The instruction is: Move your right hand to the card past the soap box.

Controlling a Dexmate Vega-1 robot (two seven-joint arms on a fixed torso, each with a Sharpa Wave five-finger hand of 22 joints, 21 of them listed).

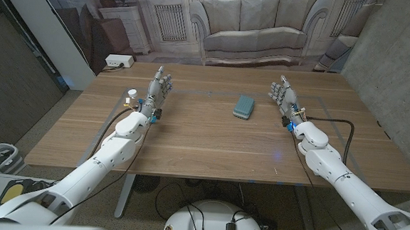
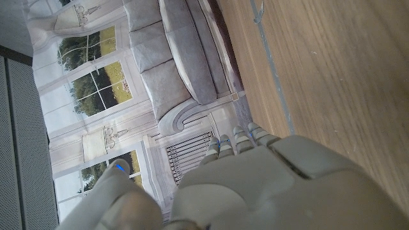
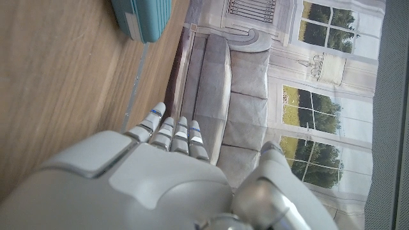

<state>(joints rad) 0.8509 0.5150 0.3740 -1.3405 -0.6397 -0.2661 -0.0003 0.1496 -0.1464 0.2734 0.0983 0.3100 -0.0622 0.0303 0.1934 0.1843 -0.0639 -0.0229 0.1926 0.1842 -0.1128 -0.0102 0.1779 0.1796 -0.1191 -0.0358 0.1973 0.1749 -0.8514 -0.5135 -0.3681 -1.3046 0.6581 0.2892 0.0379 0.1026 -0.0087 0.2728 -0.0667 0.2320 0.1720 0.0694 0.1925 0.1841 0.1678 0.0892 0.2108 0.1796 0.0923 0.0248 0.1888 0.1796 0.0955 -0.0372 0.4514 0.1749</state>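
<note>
A teal soap box lies on the wooden table, a little right of the middle. Its corner also appears in the right wrist view. My right hand stands to the right of the box and apart from it, fingers stretched toward the far edge, holding nothing; its back shows in the right wrist view. My left hand stands at the left of the table, fingers likewise extended and holding nothing, and its back shows in the left wrist view.
A small white object sits just left of my left hand. A white power strip lies on the table's far left corner. A thin pale line marks the tabletop. A printed sofa backdrop hangs behind.
</note>
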